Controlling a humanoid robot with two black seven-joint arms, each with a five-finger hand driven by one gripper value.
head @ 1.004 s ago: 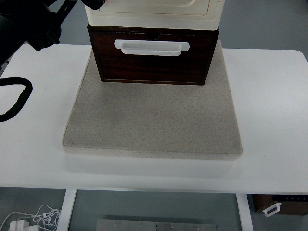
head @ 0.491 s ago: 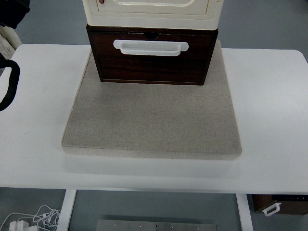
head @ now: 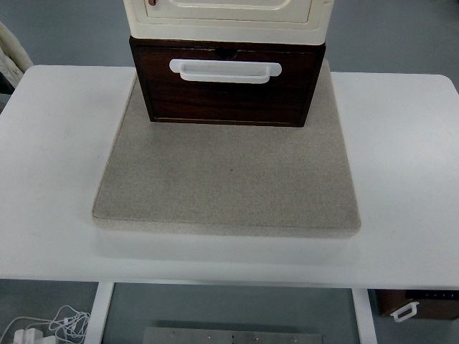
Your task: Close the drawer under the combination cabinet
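Now neither robot hand is in the head view; the black arm and the dark looped shape that sat at the left edge of the tabletop (head: 57,215) half a second ago are gone from the picture, so how far open either robot hand stands cannot be told. The dark wooden drawer (head: 226,97) with its white handle (head: 225,70) sits under the cream cabinet (head: 228,18), at the far end of the grey mat (head: 228,179). Its front does not stand forward of the cabinet body above, with a thin dark gap along its top edge. Drawer position looks unchanged against the two earlier pictures. Judgement: the arm's retreat reads either as the push being finished or as a reset; I cannot tell which, but from this angle the drawer looks seated. Nothing touches the drawer.
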